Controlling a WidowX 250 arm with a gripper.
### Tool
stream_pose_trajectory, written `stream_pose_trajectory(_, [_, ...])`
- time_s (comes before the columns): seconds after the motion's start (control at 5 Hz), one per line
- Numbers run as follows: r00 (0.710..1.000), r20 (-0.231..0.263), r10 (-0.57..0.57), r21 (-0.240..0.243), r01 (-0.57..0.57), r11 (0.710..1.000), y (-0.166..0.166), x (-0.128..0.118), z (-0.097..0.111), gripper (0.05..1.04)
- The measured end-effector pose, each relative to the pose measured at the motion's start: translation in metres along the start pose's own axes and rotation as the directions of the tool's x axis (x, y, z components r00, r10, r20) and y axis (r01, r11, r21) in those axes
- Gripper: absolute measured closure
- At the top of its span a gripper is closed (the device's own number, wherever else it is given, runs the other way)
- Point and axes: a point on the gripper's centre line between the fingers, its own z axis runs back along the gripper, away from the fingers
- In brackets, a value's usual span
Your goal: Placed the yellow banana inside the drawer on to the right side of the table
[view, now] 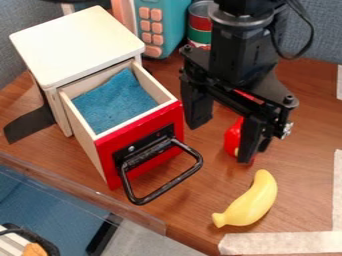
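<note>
One small wooden cabinet with a smooth, cream-coloured top (77, 42) stood on the left part of the brown wood-grain bench (194, 200), set at a slant. A flat black strip (30, 124) stuck out beside its left side. Below, at the lower left of the view, a clear ledge (80, 187) ran along the edge of the bench, with a blue surface (47, 205) past it.

The cabinet's pale wooden drawer with a bright red front (107, 159) was pulled out. Inside it lay a rumpled blue cloth (117, 105), and a black looped metal handle (163, 189) jutted from the red front.

Behind the cabinet and drawer, toward the top of the view, stood a teal toy with rows of pink buttons (163, 25). Just to its right was a round tin with red and green bands (200, 25), partly hidden by the black robot arm (244, 55), which came in from the top edge.

The black two-finger pincer (223, 141) hung to the right of the drawer, its fingers spread wide with nothing gripped between them. A shiny red object (232, 135) showed behind its right-hand finger, partly covered.

Nearer the front, the curved yellow banana (252, 204) lay on the bench, outside the drawer and to the right of the handle, apart from the pincer. Its narrow end pointed to the lower left. A pale strip of tape (284, 243) ran along the front of the bench just beyond the banana, and another pale strip (338, 190) ran up the right edge.
</note>
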Motion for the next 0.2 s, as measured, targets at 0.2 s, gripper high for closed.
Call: stream_pose_trajectory(0.2, [1.000,0.000,-0.005,0.000,0.005,1.000,0.0000,0.0000,0.0000,0.083])
